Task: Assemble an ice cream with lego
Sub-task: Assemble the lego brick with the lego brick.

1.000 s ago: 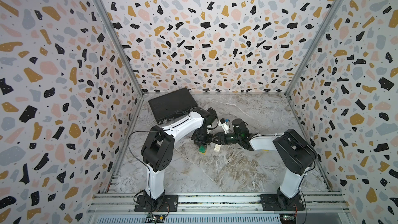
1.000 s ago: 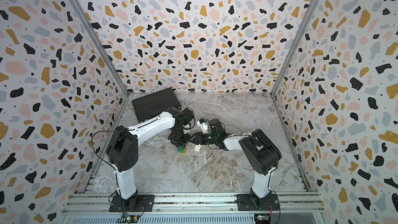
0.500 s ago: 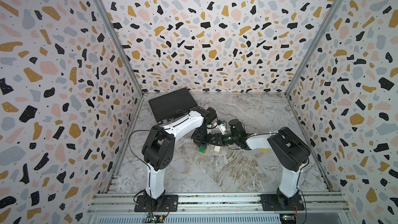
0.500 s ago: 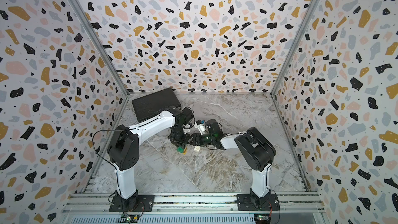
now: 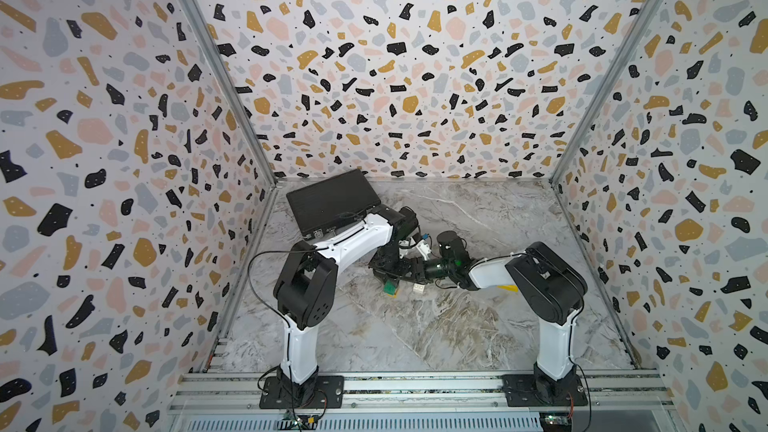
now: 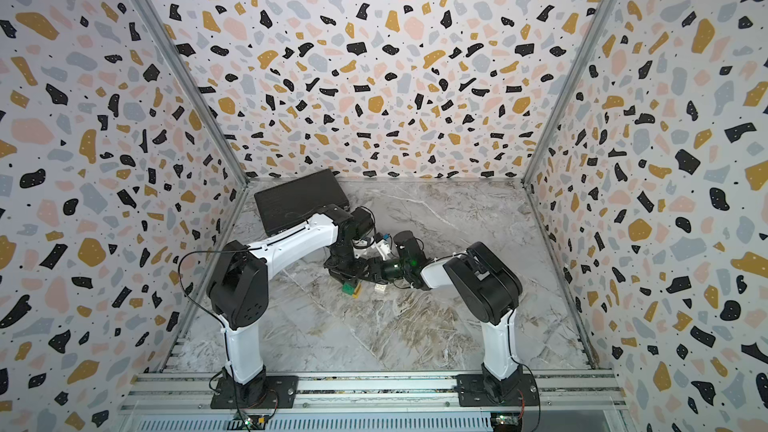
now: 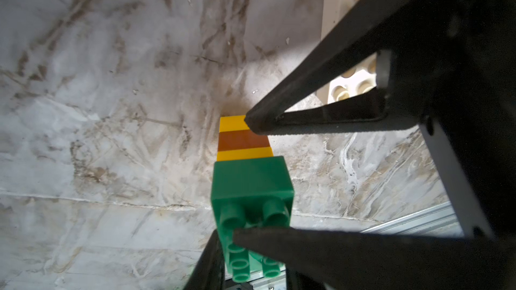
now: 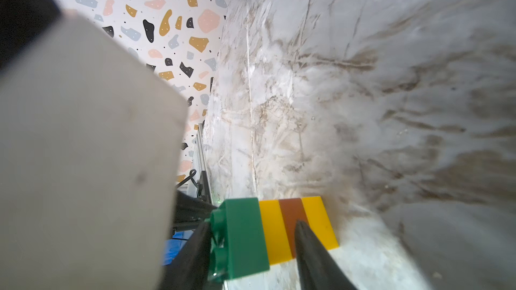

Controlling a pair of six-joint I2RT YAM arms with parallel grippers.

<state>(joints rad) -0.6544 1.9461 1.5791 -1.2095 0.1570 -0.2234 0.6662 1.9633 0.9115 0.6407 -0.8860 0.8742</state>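
Observation:
The lego stack (image 7: 251,182) is a green brick (image 8: 245,235) on a yellow-brown-yellow stick (image 8: 290,227). It stands tilted with the stick's end on the marble floor, and shows in both top views (image 5: 390,288) (image 6: 349,288). My left gripper (image 7: 251,263) is shut on the green brick's sides. My right gripper (image 8: 251,224) straddles the stack with its jaws apart. One finger lies across the green studs and the other tip is against the brown square. Whether it squeezes is unclear. A loose white brick (image 5: 419,288) (image 7: 343,1) lies on the floor beside the stack.
A black briefcase (image 5: 332,201) (image 6: 299,197) lies at the back left, just behind the left arm. The two wrists are crowded together at mid-floor. A pale blurred block (image 8: 83,149) fills one side of the right wrist view.
The right arm's elbow has swung left, pushing its gripper closer onto the stack. The left arm and the stack have stayed put.

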